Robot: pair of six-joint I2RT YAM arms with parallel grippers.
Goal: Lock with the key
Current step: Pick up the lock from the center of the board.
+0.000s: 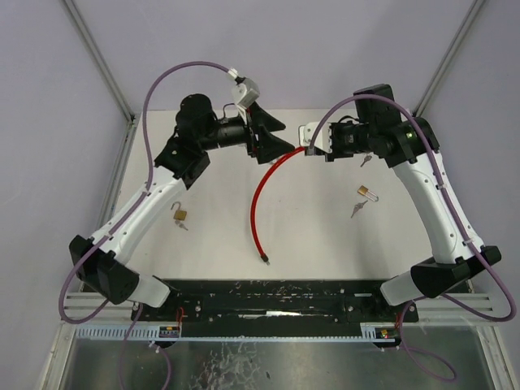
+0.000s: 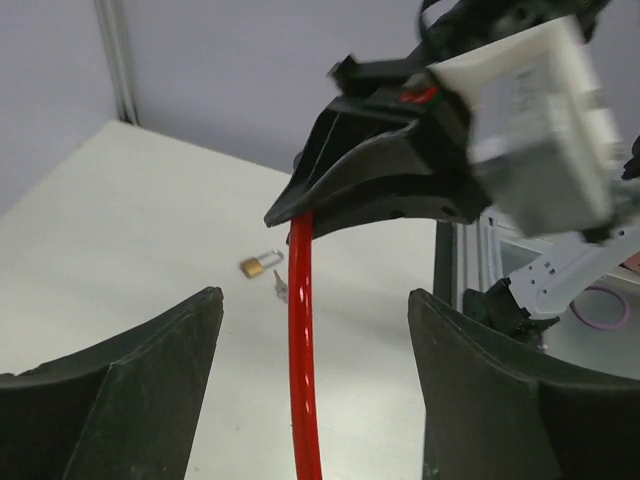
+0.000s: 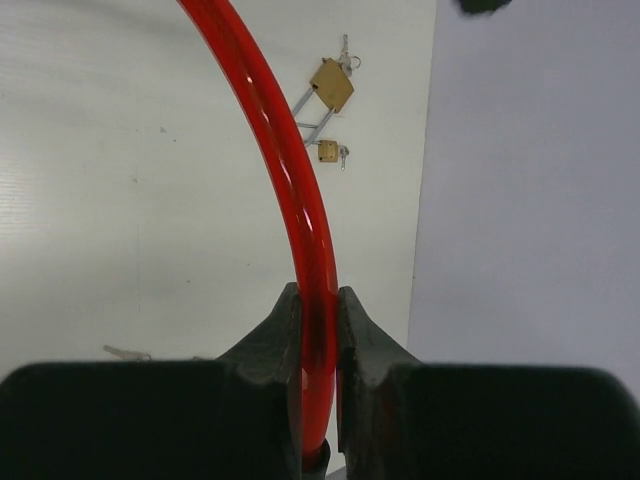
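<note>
The right gripper clenched the cable's upper end at top-view centre. The left gripper gaped around it, not touching. One padlock lay centre-left, a second padlock centre-right with a key just below.

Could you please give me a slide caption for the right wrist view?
Right gripper clamps the red cable; brass padlocks lie on the table beyond.

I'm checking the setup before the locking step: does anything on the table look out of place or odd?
The red cable stands out: one end is pinched in the right gripper, up off the table, while the other end lies loose, threaded through nothing. One brass padlock lies with its shackle open.
</note>
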